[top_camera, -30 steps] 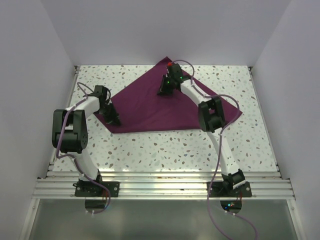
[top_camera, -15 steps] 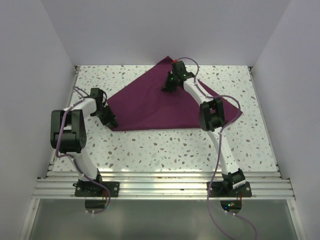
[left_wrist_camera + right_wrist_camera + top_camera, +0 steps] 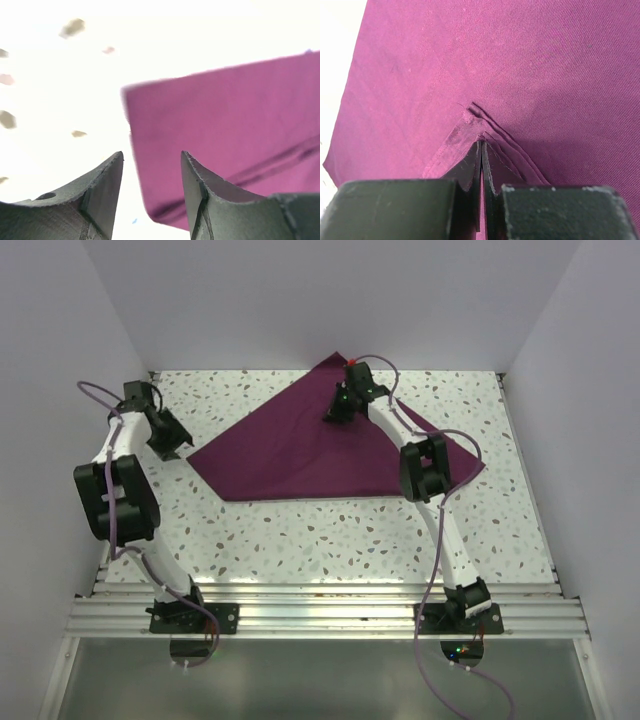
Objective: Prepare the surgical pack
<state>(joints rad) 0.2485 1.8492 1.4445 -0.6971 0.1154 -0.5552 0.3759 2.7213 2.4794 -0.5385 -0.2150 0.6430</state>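
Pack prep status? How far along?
Done: purple cloth laid out on the table. In hand: right end effector shut on a pinched fold near its far corner; left end effector open, off its left corner. Left: the folding and wrapping itself.

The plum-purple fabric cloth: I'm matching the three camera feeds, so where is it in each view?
Top external: the plum-purple fabric cloth lies across the far middle of the speckled white tabletop.
Left wrist: fills the right half, corner at upper centre, beyond the open left pincer.
Right wrist: fills nearly the whole frame, a fold pinched in the right pincer.
Shared landmark: the tabletop, only a pale left strip in the right wrist view.
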